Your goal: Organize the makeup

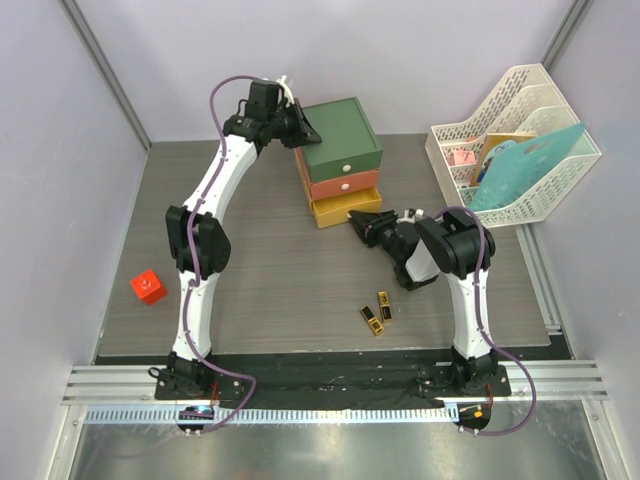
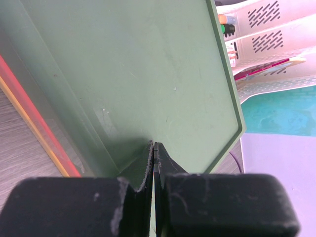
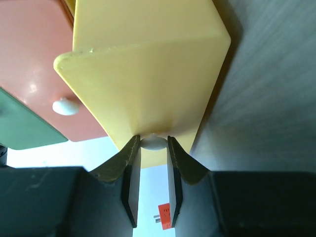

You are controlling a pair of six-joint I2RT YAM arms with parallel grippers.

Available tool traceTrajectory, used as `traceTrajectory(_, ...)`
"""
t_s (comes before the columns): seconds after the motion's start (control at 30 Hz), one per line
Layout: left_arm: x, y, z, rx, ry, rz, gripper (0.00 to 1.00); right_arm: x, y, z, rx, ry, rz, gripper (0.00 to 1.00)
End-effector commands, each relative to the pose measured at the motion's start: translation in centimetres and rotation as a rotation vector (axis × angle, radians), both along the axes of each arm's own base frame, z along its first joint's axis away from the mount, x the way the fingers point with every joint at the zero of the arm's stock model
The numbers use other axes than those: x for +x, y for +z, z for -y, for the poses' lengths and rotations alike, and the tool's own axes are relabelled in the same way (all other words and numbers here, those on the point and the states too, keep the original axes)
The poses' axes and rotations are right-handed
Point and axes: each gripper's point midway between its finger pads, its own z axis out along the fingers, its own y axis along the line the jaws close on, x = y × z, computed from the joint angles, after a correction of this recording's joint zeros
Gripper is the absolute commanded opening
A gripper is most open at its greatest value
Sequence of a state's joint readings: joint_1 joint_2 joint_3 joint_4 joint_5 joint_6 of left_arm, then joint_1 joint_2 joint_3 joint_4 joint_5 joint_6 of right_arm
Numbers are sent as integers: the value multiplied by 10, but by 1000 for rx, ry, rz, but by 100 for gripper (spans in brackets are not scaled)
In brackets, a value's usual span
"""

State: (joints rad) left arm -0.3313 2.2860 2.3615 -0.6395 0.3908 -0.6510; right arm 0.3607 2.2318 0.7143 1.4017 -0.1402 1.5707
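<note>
Pulling yellow drawer (image 3: 148, 69): right gripper (image 3: 154, 144), jaws clamped on its white knob (image 3: 154, 141), should draw straight and level while left gripper (image 2: 154, 150), jaws shut empty, braces the green box top (image 2: 148, 74); two gold-black lipsticks (image 1: 377, 312) lie on the surface (image 1: 290, 290) near the right arm (image 1: 466, 295).
</note>
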Motion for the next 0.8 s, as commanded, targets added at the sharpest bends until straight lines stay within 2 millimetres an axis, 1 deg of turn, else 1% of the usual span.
traceTrajectory(0.0,-31,-109,-35,194,43,-322,0,-13,-3,12,-35,-31,-57,1)
traceTrajectory(0.03,-31,-110,-35,194,43,-322,0,-19,-6,14,-40,-30,-70,1)
traceTrajectory(0.1,-31,-109,-34,192,42,-320,0,-26,-1,14,-34,-21,-66,1)
traceTrajectory(0.13,-30,-110,-34,191,41,-320,0,-33,-5,17,-39,-20,-82,1)
traceTrajectory(0.27,-30,-107,-34,187,41,-317,0,-53,-5,20,-41,1,-100,1)
traceTrajectory(0.37,-30,-107,-34,183,42,-316,0,-68,-13,20,-44,20,-137,2)
traceTrajectory(0.43,-30,-108,-33,179,40,-320,0,-78,-18,20,-42,33,-161,19)
traceTrajectory(0.5,-30,-109,-33,180,40,-323,0,-82,-15,20,-40,41,-154,37)
traceTrajectory(0.53,-31,-108,-33,180,40,-323,0,-83,-14,22,-48,39,-151,43)
traceTrajectory(0.6,-31,-107,-33,180,37,-320,0,-84,0,21,-61,48,-122,54)
traceTrajectory(0.63,-31,-108,-33,183,37,-321,0,-85,-3,19,-101,71,-127,56)
traceTrajectory(0.67,-31,-108,-33,183,37,-322,0,-83,14,17,-108,82,-88,58)
traceTrajectory(0.7,-32,-107,-34,184,36,-322,0,-81,22,15,-129,91,-69,65)
traceTrajectory(0.73,-32,-108,-34,189,36,-323,0,-85,14,14,-187,119,-100,67)
traceTrajectory(0.77,-32,-108,-35,190,37,-322,0,-85,20,12,-219,135,-84,69)
